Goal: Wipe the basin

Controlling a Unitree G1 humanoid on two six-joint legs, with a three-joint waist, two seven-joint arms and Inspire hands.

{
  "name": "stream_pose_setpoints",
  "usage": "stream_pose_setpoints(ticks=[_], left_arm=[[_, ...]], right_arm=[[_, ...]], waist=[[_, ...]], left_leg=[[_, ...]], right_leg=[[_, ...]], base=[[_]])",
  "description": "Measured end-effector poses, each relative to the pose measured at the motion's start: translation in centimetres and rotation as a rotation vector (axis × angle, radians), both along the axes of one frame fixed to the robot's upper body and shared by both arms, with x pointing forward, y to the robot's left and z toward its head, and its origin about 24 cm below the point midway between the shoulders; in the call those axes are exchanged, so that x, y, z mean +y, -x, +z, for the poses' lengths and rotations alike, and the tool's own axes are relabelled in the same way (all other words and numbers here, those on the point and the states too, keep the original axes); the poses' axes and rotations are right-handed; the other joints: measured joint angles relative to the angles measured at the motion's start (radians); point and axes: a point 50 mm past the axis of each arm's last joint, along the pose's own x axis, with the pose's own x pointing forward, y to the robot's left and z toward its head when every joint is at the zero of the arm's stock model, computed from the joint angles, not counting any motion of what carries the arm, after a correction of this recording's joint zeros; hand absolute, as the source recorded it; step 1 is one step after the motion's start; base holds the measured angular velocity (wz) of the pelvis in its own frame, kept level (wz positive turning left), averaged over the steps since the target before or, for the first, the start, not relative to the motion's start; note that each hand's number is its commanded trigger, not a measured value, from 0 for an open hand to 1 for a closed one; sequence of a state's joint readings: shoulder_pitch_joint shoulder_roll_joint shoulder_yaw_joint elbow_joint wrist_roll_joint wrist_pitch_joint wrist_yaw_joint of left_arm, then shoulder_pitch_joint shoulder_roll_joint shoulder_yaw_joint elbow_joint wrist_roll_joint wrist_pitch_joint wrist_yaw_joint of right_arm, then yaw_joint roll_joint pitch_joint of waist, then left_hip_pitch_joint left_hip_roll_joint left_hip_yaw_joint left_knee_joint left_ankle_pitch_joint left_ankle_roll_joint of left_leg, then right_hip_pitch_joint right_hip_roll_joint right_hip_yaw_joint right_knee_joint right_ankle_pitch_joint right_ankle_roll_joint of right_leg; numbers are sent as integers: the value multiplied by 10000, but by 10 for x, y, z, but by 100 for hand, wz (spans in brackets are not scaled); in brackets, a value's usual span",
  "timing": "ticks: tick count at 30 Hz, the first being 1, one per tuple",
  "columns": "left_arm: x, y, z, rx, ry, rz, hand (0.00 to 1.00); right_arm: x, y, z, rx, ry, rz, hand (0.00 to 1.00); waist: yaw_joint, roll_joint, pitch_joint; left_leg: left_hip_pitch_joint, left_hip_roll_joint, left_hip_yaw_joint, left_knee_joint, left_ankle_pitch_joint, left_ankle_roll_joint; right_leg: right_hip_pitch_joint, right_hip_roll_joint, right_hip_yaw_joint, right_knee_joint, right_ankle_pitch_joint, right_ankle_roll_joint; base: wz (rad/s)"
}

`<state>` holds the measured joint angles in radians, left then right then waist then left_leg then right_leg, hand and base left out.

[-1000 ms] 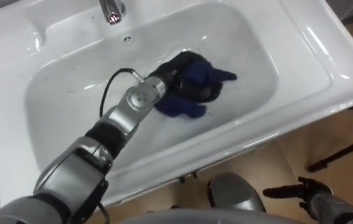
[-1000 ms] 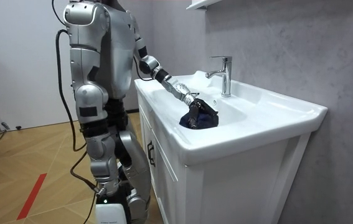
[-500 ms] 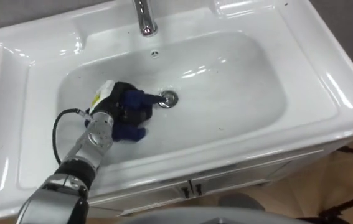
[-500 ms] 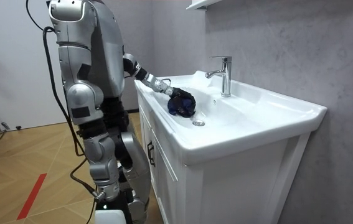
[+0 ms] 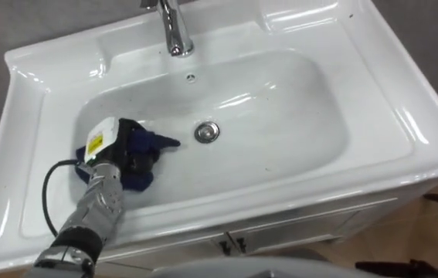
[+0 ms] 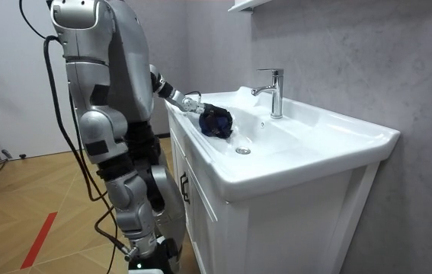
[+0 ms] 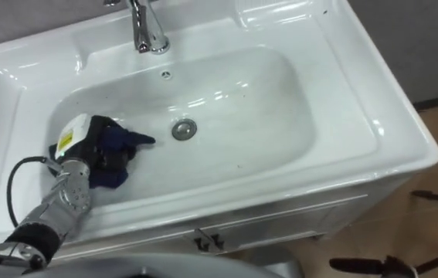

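The white basin (image 5: 418, 123) holds a dark blue cloth (image 5: 151, 144) against its left slope, near the drain (image 5: 207, 132).

The left hand (image 7: 99, 153), its fingers curled into a dark blue cloth (image 7: 130, 140), holds it against the left slope of the white basin (image 7: 296, 108), near the drain (image 7: 184, 129) and below the faucet (image 7: 147, 31).

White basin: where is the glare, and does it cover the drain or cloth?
Left eye view: bright streaks on the white ceramic basin's back wall and right rim, clear of the round metal drain and dark blue cloth. Room view: soft sheen.
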<state>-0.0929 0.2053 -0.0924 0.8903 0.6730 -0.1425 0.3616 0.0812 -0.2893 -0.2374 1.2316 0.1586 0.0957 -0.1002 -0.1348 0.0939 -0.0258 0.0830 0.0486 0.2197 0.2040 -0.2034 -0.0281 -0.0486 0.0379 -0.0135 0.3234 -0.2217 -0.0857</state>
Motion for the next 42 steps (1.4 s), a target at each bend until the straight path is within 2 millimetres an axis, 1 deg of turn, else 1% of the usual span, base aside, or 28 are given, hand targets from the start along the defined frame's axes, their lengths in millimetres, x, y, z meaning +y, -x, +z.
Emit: stream_pose_setpoints(ticks=[3,5,6,8,9,11,12,14,15,18,20,21,23,25,26,28,31,36,38,42], left_arm=[[-2,-1,3,-205,-148,-183,100],[-4,-1,6,-344,-181,-315,100],[-4,-2,7,-419,-174,-332,100],[-6,-8,16,-926,-178,-373,100],[-6,-10,19,-1079,-195,-396,100],[-3,-16,31,-1892,-422,-363,100],[-1,-18,34,-2119,-494,-315,100],[5,-24,51,-3164,-802,-120,100],[7,-27,61,-3765,-946,-75,100],[11,-28,76,-4754,-1139,254,100],[19,-27,89,-5546,-1317,745,100],[22,-26,92,-5706,-1382,863,100],[32,-19,102,-6192,-1788,1222,100],[34,-18,108,-6474,-1963,1242,100],[34,-18,111,-6702,-1998,1283,100],[33,-17,114,-6883,-2014,1301,100],[34,-16,115,-7008,-2063,1377,100],[36,-16,116,-7083,-2140,1484,100],[42,-14,118,-7225,-2288,1768,100],[54,-10,121,-7396,-2560,2355,100]], right_arm=[[5,-2,-2,-168,28,-1,0],[9,-4,-3,-323,-3,115,0],[10,-5,-3,-369,-29,157,0],[16,-10,-5,-720,-190,154,0],[16,-11,-5,-804,-194,141,0],[16,-13,-4,-1035,-161,92,0],[16,-13,-5,-1063,-164,127,0],[21,-13,-6,-1028,-243,337,0],[22,-12,-7,-972,-276,408,0],[24,-8,-8,-842,-377,499,0],[27,-1,-10,-686,-565,542,0],[27,0,-10,-662,-593,563,0],[28,2,-11,-619,-681,620,0],[27,3,-11,-585,-674,615,0],[27,4,-11,-561,-678,609,0],[27,5,-11,-480,-696,593,0],[27,4,-11,-522,-685,628,0],[27,6,-11,-360,-691,906,0],[27,9,-11,-212,-752,964,0],[28,11,-12,-139,-772,933,0]], waist=[[0,-45,28],[-5,-100,52],[5,-124,69],[46,-239,147],[69,-258,161],[68,-278,191],[74,-247,171],[85,-329,229],[135,-329,254],[291,-307,252],[313,-273,232],[323,-262,228],[334,-209,225],[334,-175,226],[345,-151,242],[347,-124,277],[338,-100,281],[369,-94,280],[449,-84,273],[604,-74,261]], left_leg=[[153,19,-168,-68,9,-15],[167,21,-403,-43,8,-15],[163,21,-438,-45,7,-16],[70,16,-741,-40,7,-17],[29,13,-829,-28,7,-17],[-102,-15,-1013,10,6,-19],[-111,-19,-1075,11,6,-19],[-116,-23,-1114,9,6,-19],[-103,-26,-1132,2,6,-19],[-19,-38,-1150,-40,5,-20],[12,-44,-1160,-58,4,-20],[11,-45,-1159,-58,4,-20],[33,-46,-1165,-57,3,-20],[44,-46,-1180,-59,2,-20],[74,-46,-1194,-69,1,-21],[153,-55,-1228,-82,1,-21],[146,-84,-1396,-74,0,-21],[205,-92,-1392,-54,1,-21],[271,-93,-1389,-56,1,-21],[299,-96,-1410,-56,1,-21]], right_leg=[[244,12,-170,-150,2,-36],[437,0,-331,-335,-1,-50],[447,-6,-355,-340,-2,-50],[475,8,-468,-462,1,-59],[475,8,-496,-495,5,-58],[481,-47,-720,-568,4,-55],[503,-48,-739,-599,4,-55],[582,-47,-801,-681,5,-56],[644,-52,-841,-716,5,-56],[756,-54,-839,-853,7,-53],[903,-60,-935,-966,16,-48],[929,-61,-942,-999,19,-48],[1022,-63,-961,-1031,19,-50],[1052,-72,-1006,-1030,20,-50],[1096,-82,-1018,-1030,20,-50],[1181,-92,-1046,-1038,19,-48],[1185,-105,-1049,-1058,15,-43],[1131,-104,-985,-1043,-5,-16],[1137,-101,-942,-989,-7,-11],[1171,-109,-1004,-956,-7,-7]], base=[[17],[23],[27],[25],[25],[25],[18],[12],[10],[-2],[9],[6],[0],[7],[10],[4],[0],[-2],[-5],[4]])
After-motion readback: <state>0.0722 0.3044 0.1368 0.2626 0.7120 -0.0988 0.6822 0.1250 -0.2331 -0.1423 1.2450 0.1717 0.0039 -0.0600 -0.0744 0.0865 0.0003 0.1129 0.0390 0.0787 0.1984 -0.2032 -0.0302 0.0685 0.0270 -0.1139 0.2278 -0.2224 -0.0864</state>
